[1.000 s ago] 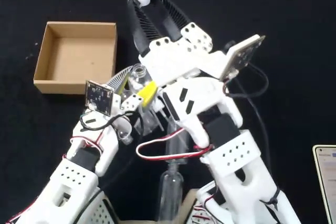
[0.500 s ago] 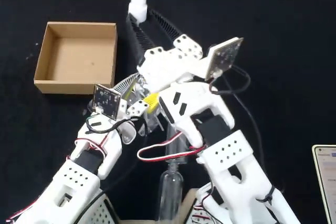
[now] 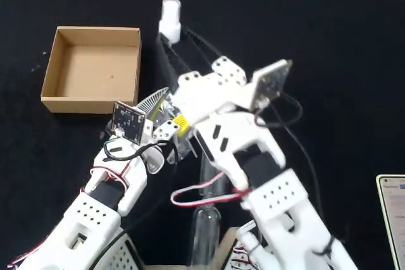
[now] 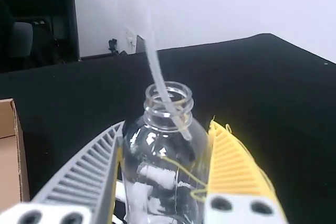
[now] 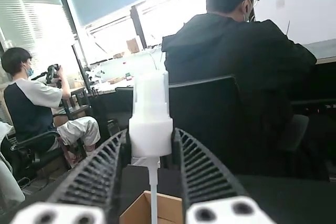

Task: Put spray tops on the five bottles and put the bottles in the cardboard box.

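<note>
A bottle (image 4: 157,182) is clamped upright at the high view's centre by the left gripper (image 4: 167,128). A spray top (image 5: 150,124), its tube (image 4: 157,77) inside the neck, is pinched by the right gripper (image 5: 151,134).

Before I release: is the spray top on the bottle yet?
Off: the bottle has a bare neck, only the tube enters it; the right gripper holds the spray top above.

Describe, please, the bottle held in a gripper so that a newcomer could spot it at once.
From the cardboard box on the black table, look past its near right corner. There the left gripper clasps a clear bottle in its grey and yellow fingers. Unlike the free bottle at the table's front edge, it has a thin tube dipping into its open neck.
</note>
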Tool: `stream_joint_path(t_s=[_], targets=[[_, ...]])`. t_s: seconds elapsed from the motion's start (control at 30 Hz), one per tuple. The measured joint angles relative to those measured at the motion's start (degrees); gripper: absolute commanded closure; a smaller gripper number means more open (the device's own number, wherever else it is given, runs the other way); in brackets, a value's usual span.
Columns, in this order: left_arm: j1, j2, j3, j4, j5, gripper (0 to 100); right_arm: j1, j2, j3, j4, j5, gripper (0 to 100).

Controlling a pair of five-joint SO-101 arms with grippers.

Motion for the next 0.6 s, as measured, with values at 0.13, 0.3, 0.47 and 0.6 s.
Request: stream_joint_path(t_s=[0.13,0.3,0.47,0.6], targets=[[0.35,-0.09,0.79,0.0,0.0,87,0.26,-8.7,5.8,0.0,3.78,98.4],[0.53,-0.09,0.7,0.0,0.0,87,0.26,-15.21,7.3,7.3,7.56,98.4],[0.62,-0.09,0.7,0.0,0.0,87,0.7,-15.74,3.08,22.68,8.09,98.4],[0.62,-0.09,0.79,0.0,0.0,87,0.7,-15.82,-1.14,32.09,8.09,98.4]])
